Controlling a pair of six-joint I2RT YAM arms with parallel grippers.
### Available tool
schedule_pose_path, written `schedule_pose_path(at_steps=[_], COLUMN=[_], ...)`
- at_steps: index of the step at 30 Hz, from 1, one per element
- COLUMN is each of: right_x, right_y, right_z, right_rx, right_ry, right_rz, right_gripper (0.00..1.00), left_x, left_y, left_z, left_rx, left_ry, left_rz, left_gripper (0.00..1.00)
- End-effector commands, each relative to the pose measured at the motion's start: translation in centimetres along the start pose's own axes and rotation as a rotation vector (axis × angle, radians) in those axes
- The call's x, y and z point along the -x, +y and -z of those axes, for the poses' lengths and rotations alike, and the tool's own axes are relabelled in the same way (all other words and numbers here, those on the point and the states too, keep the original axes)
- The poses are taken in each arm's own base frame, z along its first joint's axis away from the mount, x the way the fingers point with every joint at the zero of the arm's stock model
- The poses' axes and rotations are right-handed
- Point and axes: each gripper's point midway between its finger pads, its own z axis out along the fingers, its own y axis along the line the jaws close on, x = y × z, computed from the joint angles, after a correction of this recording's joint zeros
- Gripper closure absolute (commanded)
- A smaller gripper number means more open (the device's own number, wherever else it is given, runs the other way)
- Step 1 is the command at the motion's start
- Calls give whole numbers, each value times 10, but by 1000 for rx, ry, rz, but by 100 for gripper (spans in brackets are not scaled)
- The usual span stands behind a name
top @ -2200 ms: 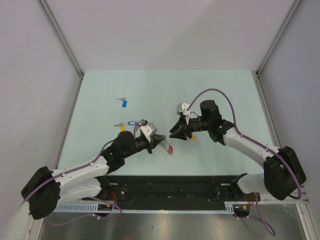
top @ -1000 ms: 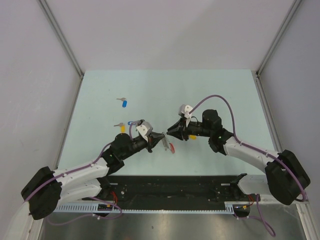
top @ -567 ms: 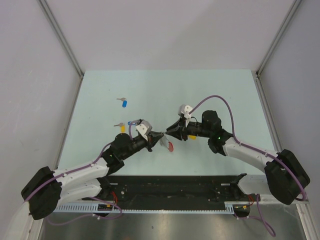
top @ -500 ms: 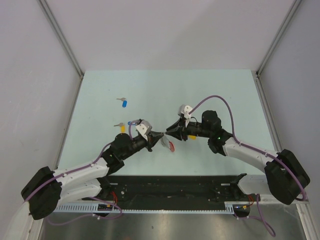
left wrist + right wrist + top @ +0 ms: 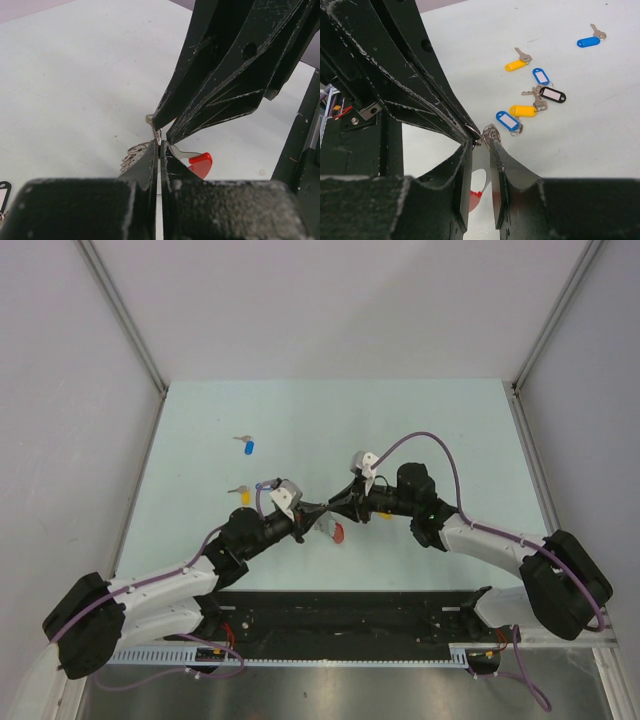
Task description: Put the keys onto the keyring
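1. keyring (image 5: pixel 201 164) sits near the front middle of the table (image 5: pixel 400 420), between the tips of the two arms. its red tab is on one side of the left claw and its grey chain loop on the other.
2. left gripper (image 5: pixel 159 150): fingers pressed together, pinching a thin metal part of the keyring.
3. right gripper (image 5: pixel 480 145): tips meet the left claw's tips nose to nose. its jaws stand a narrow slit apart, with a small metal ring at their ends. i cannot tell whether they grip it.
4. keys (image 5: pixel 522 110) lie on the table beyond the claws in a loose cluster with blue, yellow and black tags.
5. yellow-tagged key (image 5: pixel 517 64) lies just past that cluster, and blue-tagged key (image 5: pixel 588 41) lies well apart, farther back.
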Motion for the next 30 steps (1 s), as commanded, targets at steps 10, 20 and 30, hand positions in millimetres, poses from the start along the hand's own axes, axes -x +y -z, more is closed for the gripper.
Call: schedule_pose_path(at_steps=[10,20,30], right_x=[14,20,20], right_y=[-10,-12,4], right_z=[-7,3,27], right_rx=[-73,-79,111], right_ry=[-84,-98,-78], right_rz=[24,7,61], right_gripper=[81,83,75], left_x=[22,19,29], left_y=[-9,-3,-16], left_z=[-3,-2,4], left_rx=[-42,-5,-89], left_ry=[-88,-78,-138], left_rz=[10,13,-59], left_gripper=[100,100,100])
